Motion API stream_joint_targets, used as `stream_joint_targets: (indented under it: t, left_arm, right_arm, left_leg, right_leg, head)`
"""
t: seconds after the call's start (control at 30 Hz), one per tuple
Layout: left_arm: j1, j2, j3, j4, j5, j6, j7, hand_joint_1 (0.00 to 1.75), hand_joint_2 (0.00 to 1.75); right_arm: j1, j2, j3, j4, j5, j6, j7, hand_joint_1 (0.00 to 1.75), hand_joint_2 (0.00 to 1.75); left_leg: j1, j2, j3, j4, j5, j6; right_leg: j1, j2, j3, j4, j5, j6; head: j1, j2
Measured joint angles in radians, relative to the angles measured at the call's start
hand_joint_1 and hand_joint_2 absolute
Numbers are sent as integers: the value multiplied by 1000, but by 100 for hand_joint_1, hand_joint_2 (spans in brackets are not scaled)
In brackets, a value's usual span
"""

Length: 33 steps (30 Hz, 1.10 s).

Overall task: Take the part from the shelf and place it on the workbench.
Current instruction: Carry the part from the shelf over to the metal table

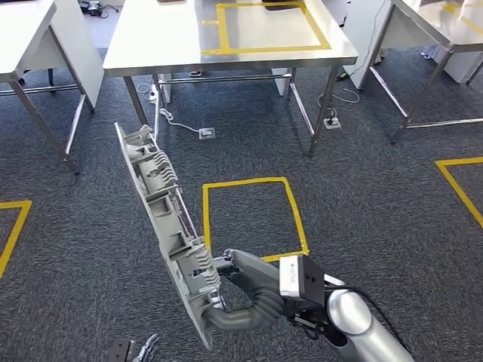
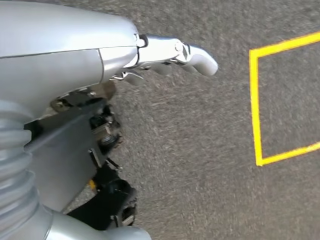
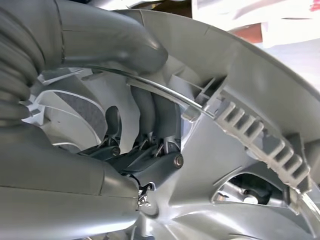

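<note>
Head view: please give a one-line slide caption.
Right hand carries the long grey ribbed plastic part toward the steel workbench.

Right hand (image 3: 113,130) grips the grey part (image 3: 241,135) — thumb (image 3: 113,45) over the curved outer edge, dark fingers (image 3: 151,115) tucked into its ribbed inner side. A thin metal rod (image 3: 166,92) crosses the part beside a row of ribs (image 3: 264,140).
</note>
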Motion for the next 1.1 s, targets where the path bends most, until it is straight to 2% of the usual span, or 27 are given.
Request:
stream_joint_targets:
  t: [0.03, 0.1, 0.13, 0.17, 0.2, 0.23, 0.3, 0.33, 0.37, 0.4, 0.5, 0.6, 0.73, 1.1]
  left_arm:
    - [1, 1, 0, 0, -1, 0, -2, 0, 175]
    - [1, 2, 1, 1, -2, -2, -6, 0, 175]
    - [1, 2, 1, 1, -3, -2, -7, 0, 175]
    - [1, 2, 1, 1, -3, -2, -9, 0, 175]
    - [1, 3, 1, 2, -4, -2, -10, 0, 175]
    - [1, 4, 1, 2, -5, -1, -11, 0, 175]
    - [0, 4, 1, 2, -8, 0, -13, 0, 175]
    - [0, 4, 1, 2, -9, 1, -13, 0, 175]
    - [0, 5, 1, 2, -9, 1, -14, 0, 175]
    - [0, 6, 2, 2, -9, 2, -15, 0, 175]
    - [0, 8, 2, 2, -10, 3, -15, 0, 175]
    - [0, 9, 3, 2, -12, 4, -15, 0, 175]
    - [0, 9, 3, 2, -15, 4, -12, 0, 175]
    - [-1, 7, 3, 2, -15, -4, -2, 0, 175]
  right_arm:
    - [2, 0, -2, 0, 1, -1, -3, 175, 175]
    - [10, 0, -8, 2, 3, -3, -8, 175, 175]
    - [15, 0, -11, 2, 4, -5, -9, 175, 175]
    - [22, 0, -14, 3, 8, -6, -9, 175, 175]
    - [27, 0, -15, 3, 14, -8, -9, 175, 175]
    - [31, 0, -17, 4, 22, -9, -9, 175, 175]
    - [33, 1, -19, 3, 41, -13, -12, 175, 175]
    - [33, 2, -20, 3, 50, -15, -14, 175, 175]
    - [33, 3, -21, 3, 59, -17, -17, 175, 175]
    - [32, 5, -22, 3, 66, -19, -20, 175, 175]
    - [32, 9, -24, 3, 74, -21, -24, 175, 175]
    - [32, 12, -26, 3, 76, -23, -22, 175, 175]
    - [34, 17, -34, 3, 53, -23, 3, 175, 175]
    - [34, 20, -44, 3, 23, -19, 36, 175, 175]
  left_leg:
    - [2, -6, 1, -2, 2, 6]
    - [5, -18, 0, -4, 3, 14]
    - [4, -24, 0, -3, 3, 16]
    - [4, -32, 0, -3, 3, 17]
    - [3, -38, 0, -2, 3, 17]
    - [3, -45, 1, -1, 3, 17]
    - [3, -55, 3, 0, 2, 15]
    - [1, -59, 3, 1, 1, 11]
    - [-1, -61, 2, 3, -1, 7]
    - [-3, -63, 1, 4, -2, 7]
    - [-3, -62, 1, 1, -1, 6]
    - [-2, -61, 4, -7, 5, -5]
    - [-1, -62, 5, -11, 8, -13]
    - [-2, -62, 4, -11, 8, -14]
  right_leg:
    - [-2, 25, -11, 27, -19, 6]
    - [-5, 81, -66, 142, -81, 12]
    - [-5, 93, -101, 212, -109, 13]
    - [-4, 96, -129, 263, -123, 13]
    - [-4, 97, -140, 279, -115, 12]
    - [-4, 97, -132, 254, -89, 10]
    - [-4, 100, -73, 117, -15, 3]
    - [-3, 102, -45, 55, 10, -1]
    - [-3, 104, -27, 12, 24, -3]
    - [-2, 105, -21, -6, 26, -4]
    - [1, 105, -23, -8, 29, -8]
    - [2, 105, -24, -8, 31, -15]
    - [3, 105, -26, -7, 31, -19]
    - [3, 105, -25, -7, 31, -19]
  head:
    - [1, 0]
    - [2, 0]
    - [2, 0]
    - [2, 0]
    - [2, 0]
    - [2, 0]
    - [2, 0]
    - [2, 0]
    - [2, 0]
    - [2, 0]
    - [2, 0]
    - [2, 0]
    - [2, 0]
    - [2, 0]
